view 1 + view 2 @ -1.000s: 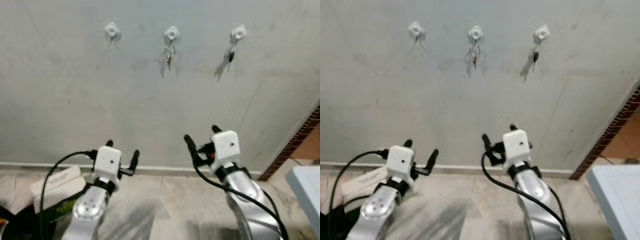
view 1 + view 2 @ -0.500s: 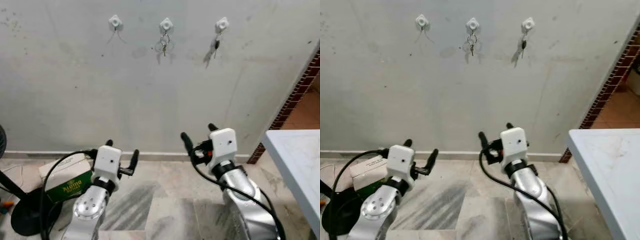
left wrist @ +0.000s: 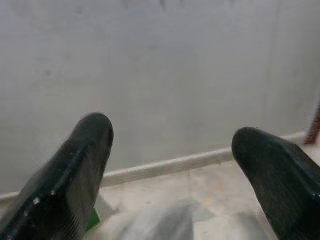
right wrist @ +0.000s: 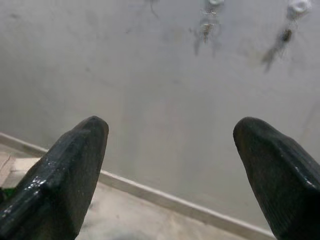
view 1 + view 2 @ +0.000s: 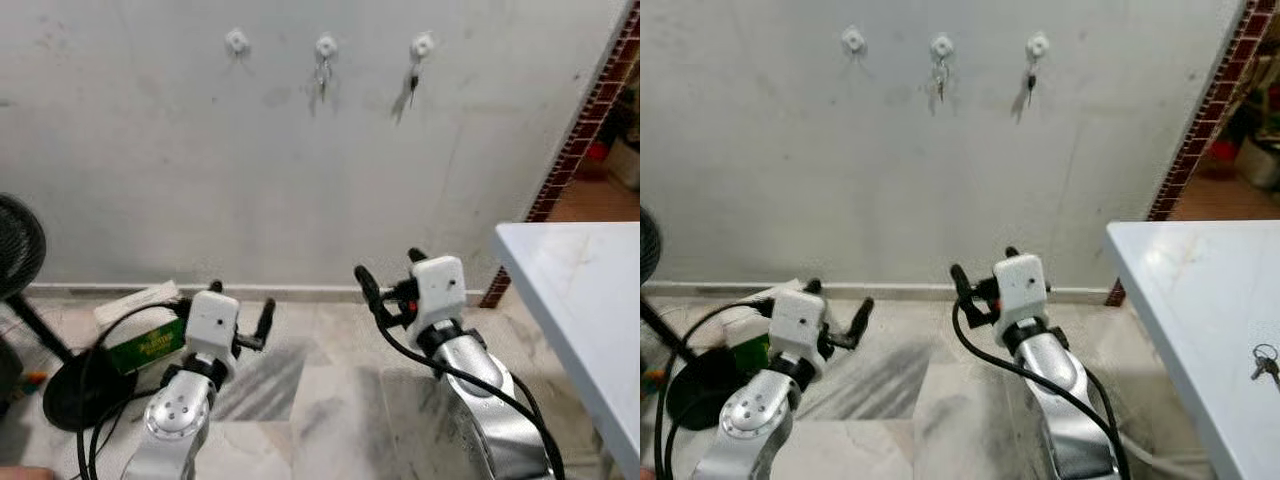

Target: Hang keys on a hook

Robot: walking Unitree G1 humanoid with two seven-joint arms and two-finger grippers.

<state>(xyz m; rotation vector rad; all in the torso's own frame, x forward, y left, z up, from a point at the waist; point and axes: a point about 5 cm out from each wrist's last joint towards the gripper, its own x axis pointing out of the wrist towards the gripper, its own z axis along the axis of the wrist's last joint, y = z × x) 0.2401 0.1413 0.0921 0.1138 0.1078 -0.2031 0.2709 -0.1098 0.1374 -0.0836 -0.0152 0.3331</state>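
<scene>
While we stand back from a pale grey plaster wall (image 5: 300,170), both our silver arms are raised in front of us. Our left pincer (image 5: 243,316) and our right pincer (image 5: 388,278) each have their two black fingers spread wide, with nothing between them.

High on the wall are three small white hooks in a row. The left hook (image 5: 237,41) looks bare. The middle hook (image 5: 326,45) and the right hook (image 5: 423,44) each already carry a small bunch of keys.

To our right stands a white counter (image 5: 1180,290). Near its left edge lies a small metal key ring with keys (image 5: 1265,362), well apart from both pincers.

On the marble floor to our left sit a green and white box (image 5: 150,335) and the black round base of a fan (image 5: 75,388).

We judge that the fetching step is in hand: nothing is picked up yet. The next move calls for turning to the counter, pinching the ring, then carrying it to the bare left hook.
</scene>
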